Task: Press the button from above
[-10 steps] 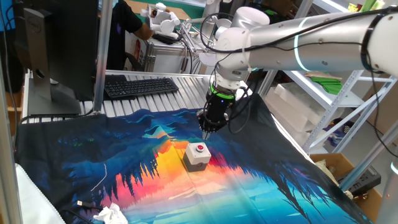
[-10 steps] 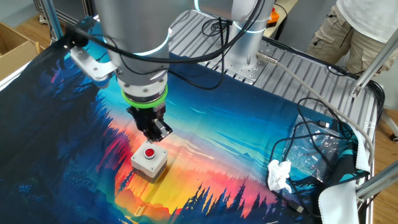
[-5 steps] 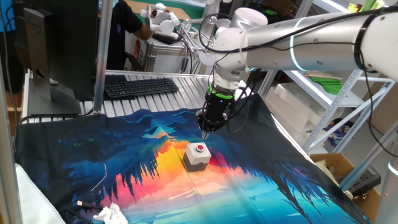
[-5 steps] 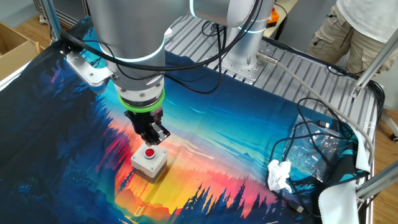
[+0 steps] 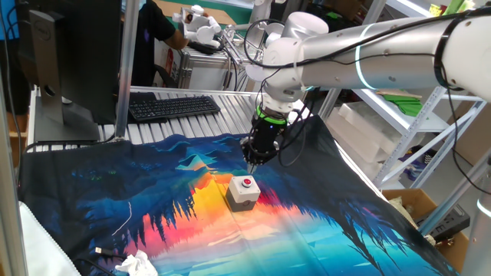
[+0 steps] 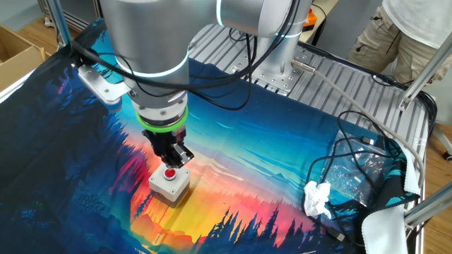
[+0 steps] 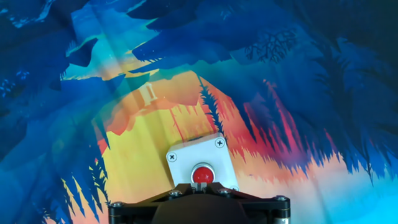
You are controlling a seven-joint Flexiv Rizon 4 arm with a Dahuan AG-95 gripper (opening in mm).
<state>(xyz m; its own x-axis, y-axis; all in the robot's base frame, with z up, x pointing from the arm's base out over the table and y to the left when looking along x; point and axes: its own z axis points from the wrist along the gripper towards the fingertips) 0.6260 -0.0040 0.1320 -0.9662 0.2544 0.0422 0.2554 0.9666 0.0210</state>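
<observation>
The button (image 5: 247, 183), a small red round cap on a light grey cube housing (image 5: 242, 196), sits on the colourful printed cloth (image 5: 153, 199) near its middle. It also shows in the other fixed view (image 6: 169, 174) and in the hand view (image 7: 202, 173). My gripper (image 5: 252, 161) points straight down and hovers a little above the button, slightly to its far side. In the other fixed view the gripper (image 6: 175, 161) is just above the red cap. In the hand view the fingertips (image 7: 200, 186) meet at the bottom edge, right by the cap. The fingers are shut and empty.
A black keyboard (image 5: 173, 106) and a monitor (image 5: 77, 61) stand at the back left. Crumpled tissue (image 6: 318, 200) and black cables (image 6: 360, 162) lie at the cloth's edge. A person (image 5: 157, 27) stands behind the table. Shelving stands at the right.
The gripper has come down slightly and shifted a little closer over the button. The button has not moved.
</observation>
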